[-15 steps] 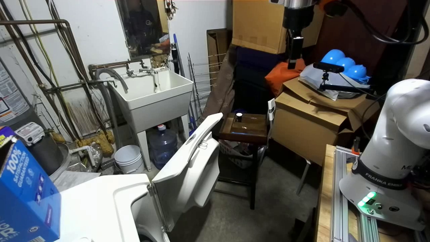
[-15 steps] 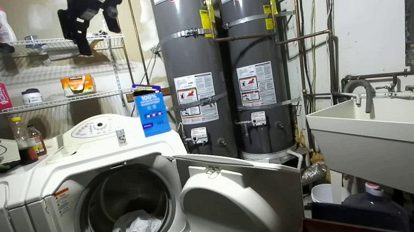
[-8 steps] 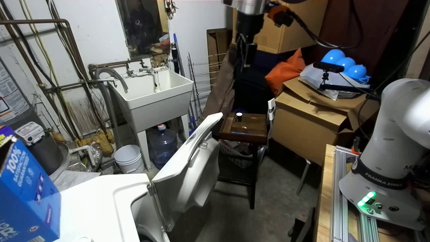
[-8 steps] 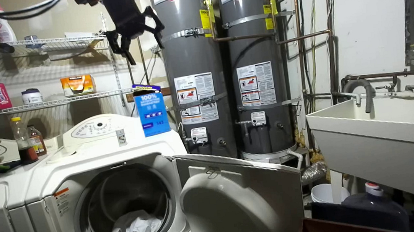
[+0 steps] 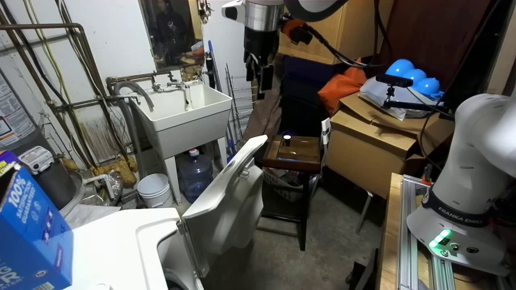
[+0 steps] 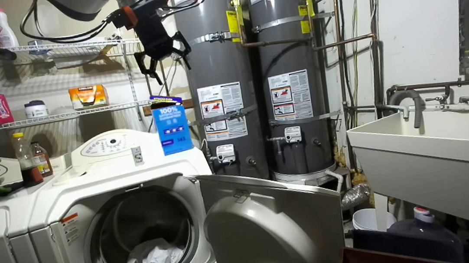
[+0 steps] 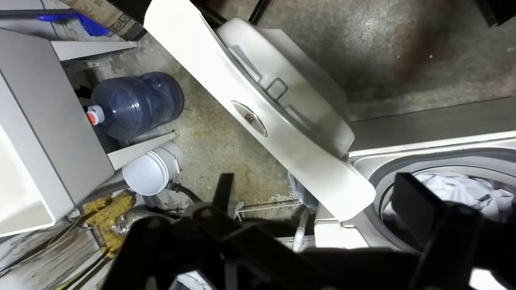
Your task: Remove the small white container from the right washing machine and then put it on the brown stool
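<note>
The right washing machine (image 6: 172, 160) is white, with its large hinged lid (image 6: 271, 232) swung open. A small whitish container (image 6: 137, 155) stands on its top before the control panel. In an exterior view only its white round top (image 5: 101, 286) shows at the bottom edge; it is out of view in the wrist view. The brown stool (image 5: 296, 163) stands beyond the lid and bears a small white-topped item (image 5: 286, 139). My gripper (image 5: 255, 86) points down, open and empty, well above the washer in an exterior view (image 6: 174, 74). In the wrist view both fingers of the gripper (image 7: 320, 195) stand wide apart.
A tall blue box (image 6: 173, 129) stands on the washer, right of the container. The open lid (image 7: 258, 117) juts into the room. White cloth (image 6: 154, 257) lies in the drum. A utility sink (image 5: 185, 129), wire shelves (image 6: 58, 117) and cardboard boxes (image 5: 367, 149) stand around.
The arm has swung my gripper from above the cardboard boxes side towards the sink side and lowered it a little. The gripper still points downward. The washer, container and stool have not moved.
</note>
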Robot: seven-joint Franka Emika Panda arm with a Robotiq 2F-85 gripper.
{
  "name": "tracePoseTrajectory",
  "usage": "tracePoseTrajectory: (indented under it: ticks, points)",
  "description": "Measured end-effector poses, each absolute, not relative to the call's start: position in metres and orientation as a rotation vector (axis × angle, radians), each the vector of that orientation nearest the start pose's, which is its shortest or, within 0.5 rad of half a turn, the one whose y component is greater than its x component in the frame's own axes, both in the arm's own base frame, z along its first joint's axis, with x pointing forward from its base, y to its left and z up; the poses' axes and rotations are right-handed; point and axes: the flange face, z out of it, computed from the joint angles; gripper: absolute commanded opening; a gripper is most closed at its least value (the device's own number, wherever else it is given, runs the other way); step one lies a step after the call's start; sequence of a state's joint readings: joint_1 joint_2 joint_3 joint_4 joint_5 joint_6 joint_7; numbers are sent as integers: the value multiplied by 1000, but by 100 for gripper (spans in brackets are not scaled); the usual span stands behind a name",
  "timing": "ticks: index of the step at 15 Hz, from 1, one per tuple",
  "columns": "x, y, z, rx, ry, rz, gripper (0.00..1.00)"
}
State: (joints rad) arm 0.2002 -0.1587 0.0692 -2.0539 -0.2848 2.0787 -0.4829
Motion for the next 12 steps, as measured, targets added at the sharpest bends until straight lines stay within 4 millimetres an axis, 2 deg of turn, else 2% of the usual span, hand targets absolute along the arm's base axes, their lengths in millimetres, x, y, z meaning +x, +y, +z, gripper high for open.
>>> tracePoseTrajectory:
  ticks: [7, 9, 10, 12]
  points:
    - [513, 131, 528, -3097, -1448, -279, 100]
    - [512, 156, 519, -3043, -1493, -336, 100]
    - [510, 179, 511, -2994, -1528, -371, 100]
    - [500, 237, 497, -2862, -1610, -461, 100]
